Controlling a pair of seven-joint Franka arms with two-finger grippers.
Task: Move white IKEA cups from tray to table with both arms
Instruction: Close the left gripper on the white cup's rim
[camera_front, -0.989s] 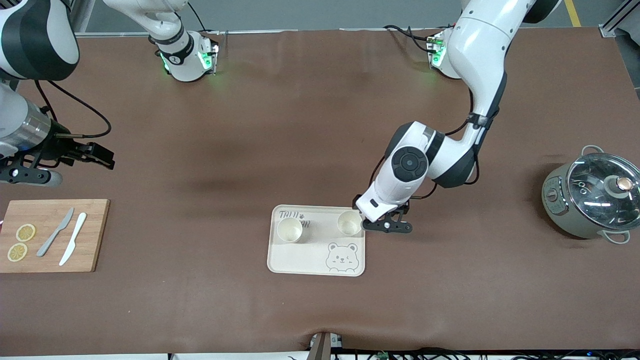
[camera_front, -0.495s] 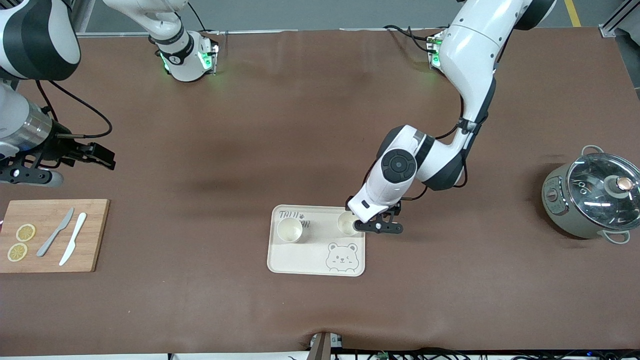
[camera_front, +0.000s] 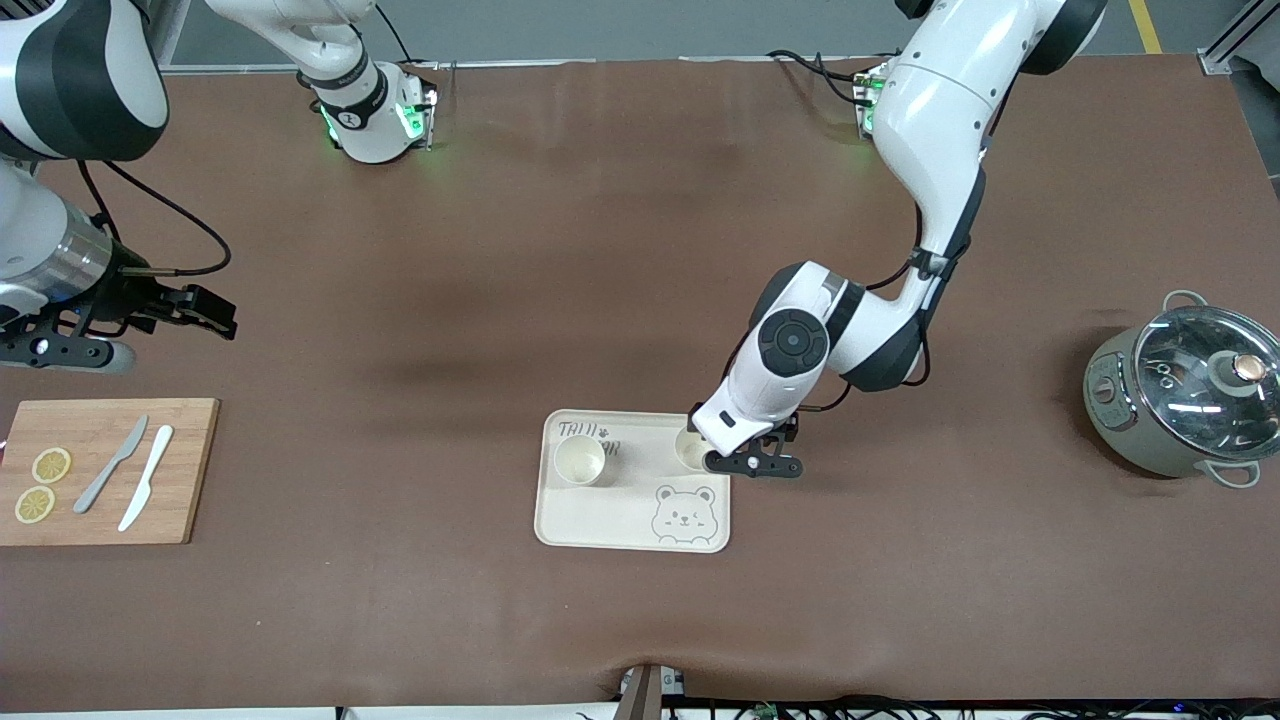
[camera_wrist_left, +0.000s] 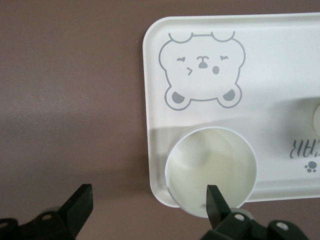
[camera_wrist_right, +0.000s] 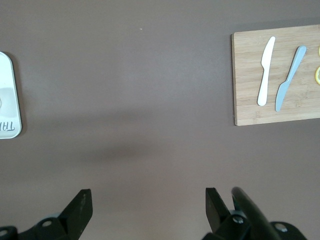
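Note:
Two white cups stand upright on the cream bear tray (camera_front: 600, 520). One cup (camera_front: 580, 461) is at the tray's corner toward the right arm's end. The other cup (camera_front: 690, 450) is at the corner toward the left arm's end and is partly covered by my left gripper (camera_front: 750, 465). In the left wrist view this cup (camera_wrist_left: 211, 172) is empty. My left gripper (camera_wrist_left: 148, 192) is open: one finger (camera_wrist_left: 216, 202) is over the cup's mouth just inside its rim, and the other is over bare table beside the tray. My right gripper (camera_front: 60, 352) waits, open and empty, above bare table (camera_wrist_right: 148, 200).
A wooden cutting board (camera_front: 190, 470) with two lemon slices, a grey knife (camera_front: 110, 465) and a white knife (camera_front: 146, 478) lies at the right arm's end, nearer the front camera than the right gripper. A pot with a glass lid (camera_front: 1185, 395) stands at the left arm's end.
My left gripper has moved toward the cup on the tray, so one finger now overlaps its rim. The right arm has barely shifted. Both cups are where they were.

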